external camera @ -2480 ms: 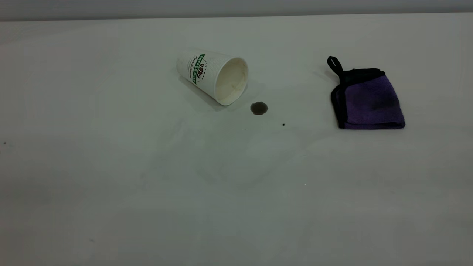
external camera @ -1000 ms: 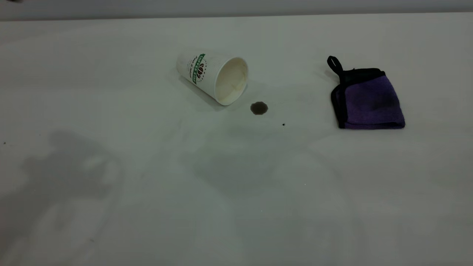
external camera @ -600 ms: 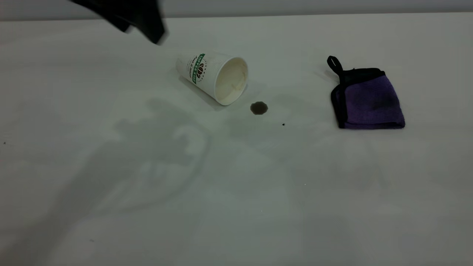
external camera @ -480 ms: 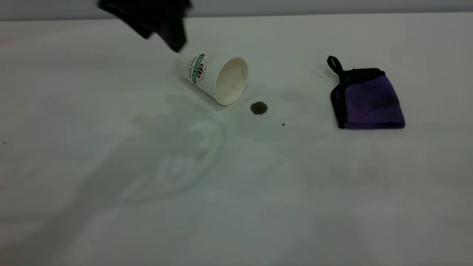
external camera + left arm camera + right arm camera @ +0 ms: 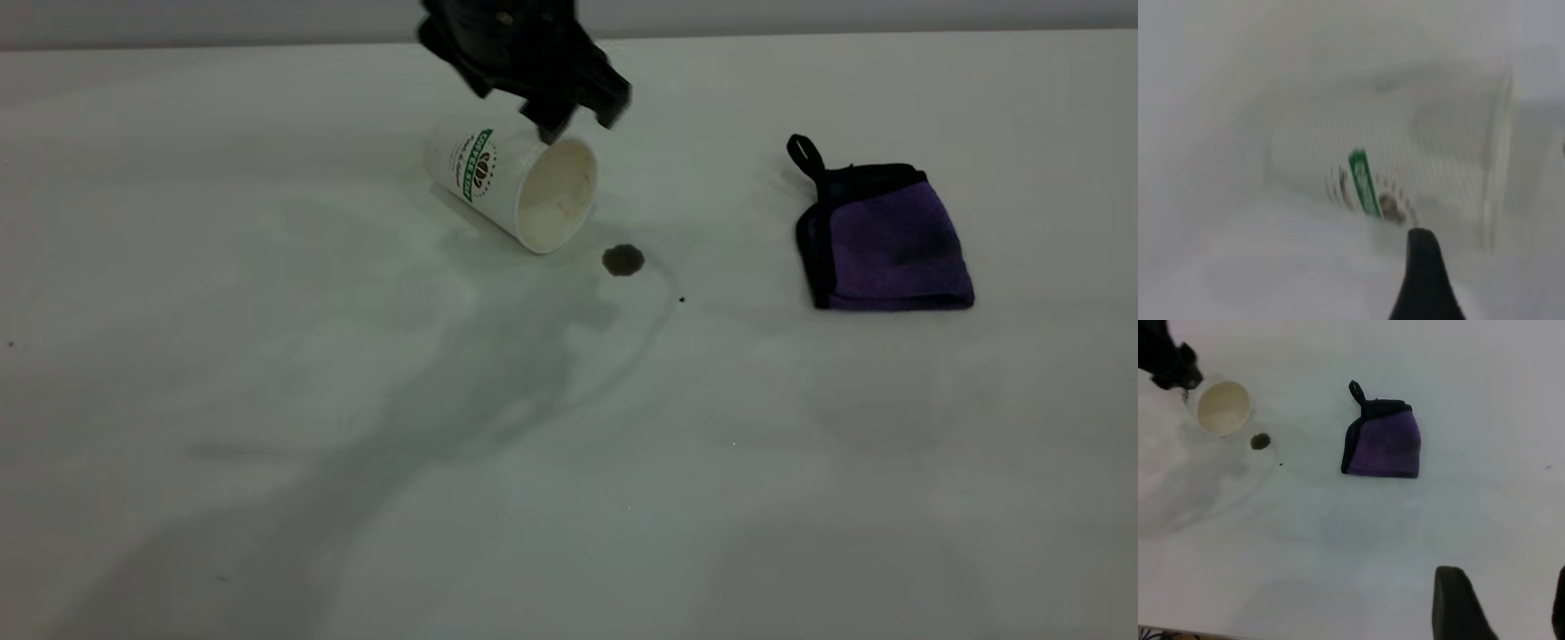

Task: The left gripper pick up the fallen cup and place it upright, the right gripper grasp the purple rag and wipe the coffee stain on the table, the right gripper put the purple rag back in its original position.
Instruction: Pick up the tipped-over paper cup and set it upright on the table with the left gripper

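The cup (image 5: 511, 187) lies on its side in the upper middle of the exterior view, its long axis running diagonally, base toward the upper left and open mouth toward the lower right, facing the coffee stain (image 5: 622, 260). Its cream inside shows, and nothing appears to be in it. The green band and bean emblem face up and to the left. The left hand (image 5: 569, 111) hangs just above the cup's rim at the top of the frame; whether it touches I cannot tell, but its fingers are apart. In the left wrist view the ribbed cup (image 5: 1391, 180) fills the frame, blurred, with one dark fingertip (image 5: 1425, 280) in front. The stain sits just off the mouth, a tiny black speck (image 5: 682, 300) a little beyond. The purple rag (image 5: 885, 240) lies folded at the right, well apart, its black loop pointing to the upper left. The white surface (image 5: 267, 400) stretches wide and bare across the lower frame. The right hand (image 5: 1501, 607) hovers high, fingers apart, holding nothing.
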You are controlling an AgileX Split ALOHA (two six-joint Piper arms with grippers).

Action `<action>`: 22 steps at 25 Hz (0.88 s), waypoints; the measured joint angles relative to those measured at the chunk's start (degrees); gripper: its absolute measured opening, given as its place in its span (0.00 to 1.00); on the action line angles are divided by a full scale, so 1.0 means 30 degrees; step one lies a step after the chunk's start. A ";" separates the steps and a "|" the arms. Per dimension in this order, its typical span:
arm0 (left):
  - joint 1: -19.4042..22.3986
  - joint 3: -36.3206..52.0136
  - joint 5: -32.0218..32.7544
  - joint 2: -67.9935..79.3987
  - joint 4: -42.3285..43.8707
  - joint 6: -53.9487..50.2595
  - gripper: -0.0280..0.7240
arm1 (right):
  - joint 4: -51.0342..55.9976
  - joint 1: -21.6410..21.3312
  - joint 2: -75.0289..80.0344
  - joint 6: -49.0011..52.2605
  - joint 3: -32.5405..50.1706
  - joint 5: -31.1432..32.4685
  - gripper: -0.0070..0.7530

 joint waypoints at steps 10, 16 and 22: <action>-0.0591 -0.0616 0.0177 0.1759 0.5481 -0.5973 0.79 | 0.0000 0.0000 0.0000 0.0000 0.0000 0.0000 0.52; -0.0607 -0.0616 0.0878 0.2346 0.5876 -0.6138 0.79 | 0.0000 0.0000 0.0000 0.0000 0.0000 0.0000 0.52; -0.0607 -0.0648 0.0929 0.2777 0.6185 -0.6180 0.79 | 0.0000 0.0000 0.0000 0.0000 0.0000 0.0000 0.52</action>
